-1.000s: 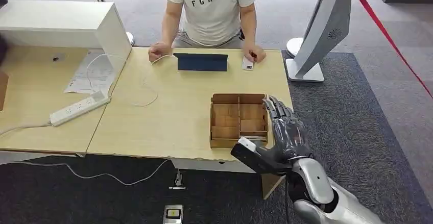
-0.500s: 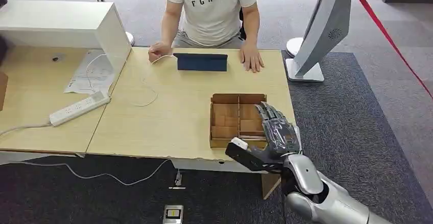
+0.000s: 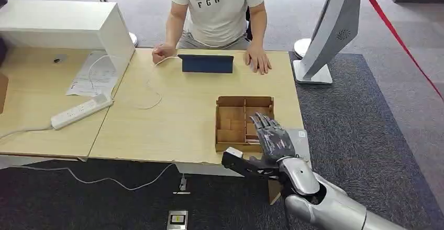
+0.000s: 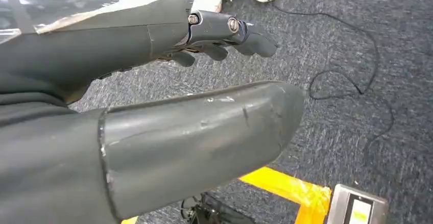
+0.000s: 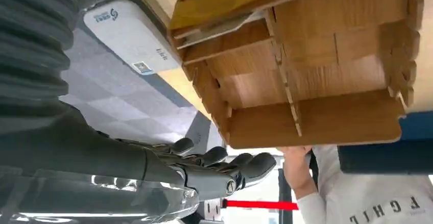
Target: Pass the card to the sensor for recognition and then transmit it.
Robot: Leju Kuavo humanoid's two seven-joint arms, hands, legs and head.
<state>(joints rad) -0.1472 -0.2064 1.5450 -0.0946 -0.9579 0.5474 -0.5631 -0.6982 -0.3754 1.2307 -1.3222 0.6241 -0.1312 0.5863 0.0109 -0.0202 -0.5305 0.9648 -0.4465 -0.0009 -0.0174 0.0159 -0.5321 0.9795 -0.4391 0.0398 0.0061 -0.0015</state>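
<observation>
My right hand (image 3: 269, 138) hovers with spread fingers over the near right corner of the wooden divided box (image 3: 218, 125), holding nothing. In the right wrist view, the hand (image 5: 153, 168) is a little apart from the box (image 5: 306, 117). A thin pale flat piece, maybe the card (image 5: 224, 27), lies in an end compartment. A pale grey reader (image 3: 300, 137) lies on the table edge beside the box, also seen from the wrist (image 5: 131, 36). My left hand (image 4: 168, 45) hangs over carpet with its fingers stretched out and nothing in them.
A person sits across the table with both hands on it, the right-side hand (image 3: 257, 61) flat beside a blue tablet stand (image 3: 207, 63). A power strip (image 3: 81, 110), papers and a white cabinet (image 3: 63, 25) lie left. A white kiosk (image 3: 330, 31) stands on the right.
My right hand has come left and lower, from beside the box to over its near right corner. The person's hand now lies flat over the small white item it held.
</observation>
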